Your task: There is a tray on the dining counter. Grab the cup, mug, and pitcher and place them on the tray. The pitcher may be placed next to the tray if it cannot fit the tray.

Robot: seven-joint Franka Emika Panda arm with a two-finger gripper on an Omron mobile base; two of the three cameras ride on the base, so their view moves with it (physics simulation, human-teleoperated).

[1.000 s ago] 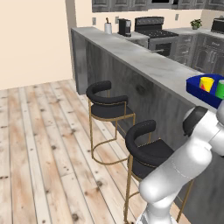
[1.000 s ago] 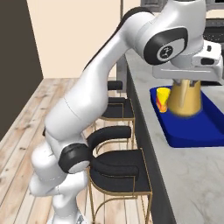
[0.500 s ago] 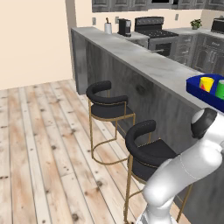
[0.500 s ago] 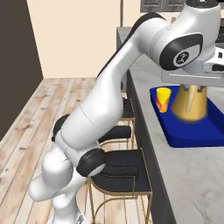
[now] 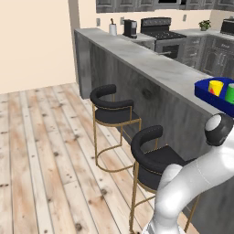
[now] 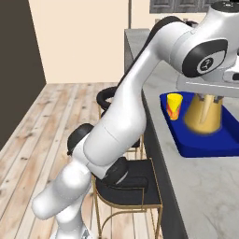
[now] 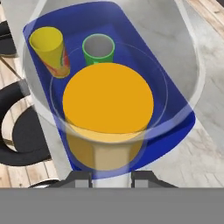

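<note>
Swung farther over the tray since the earlier frame, pitcher clamped in the hand above it, beside cup and mug. Judged rigid, smooth, slippery, bottom-heavy; best gripped at the narrow neck.

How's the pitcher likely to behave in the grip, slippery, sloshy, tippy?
The pitcher looks like clear smooth glass, so probably slippery and rigid. Its orange fill covers the lower half, so it is likely bottom-heavy and may slosh. The flared base suggests it should stand stably on the tray beside the cup.
</note>
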